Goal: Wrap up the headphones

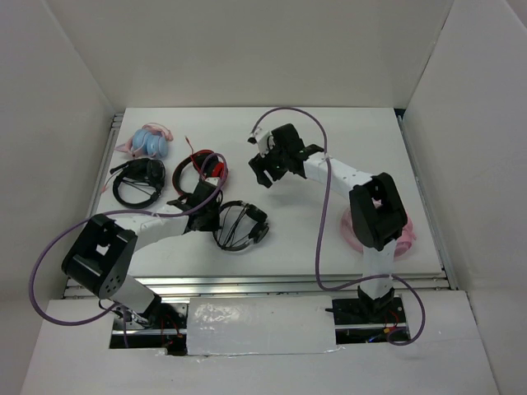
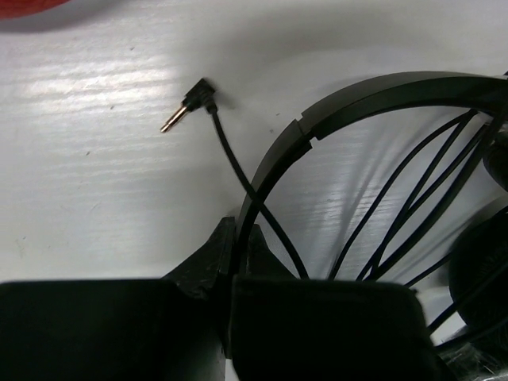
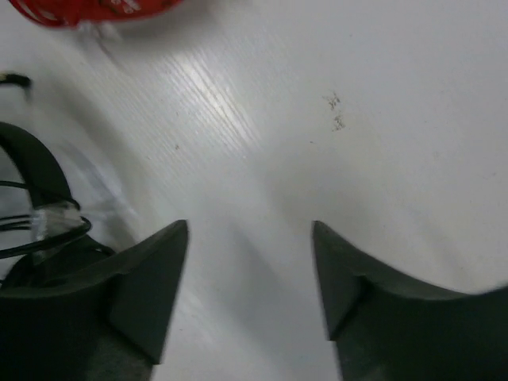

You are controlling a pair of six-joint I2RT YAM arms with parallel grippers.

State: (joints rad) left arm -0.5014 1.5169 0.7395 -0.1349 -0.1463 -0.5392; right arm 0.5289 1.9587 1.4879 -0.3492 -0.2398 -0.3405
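Black headphones (image 1: 239,224) sit left of centre on the white table (image 1: 370,140), jack plug (image 2: 186,107) lying loose beside the band. Left gripper (image 2: 232,262) is pinched tight on the headband. Right gripper (image 3: 248,230) hangs spread wide, holding nothing.

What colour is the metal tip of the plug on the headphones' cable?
Gold; the plug body itself is black. The left wrist view shows it best.
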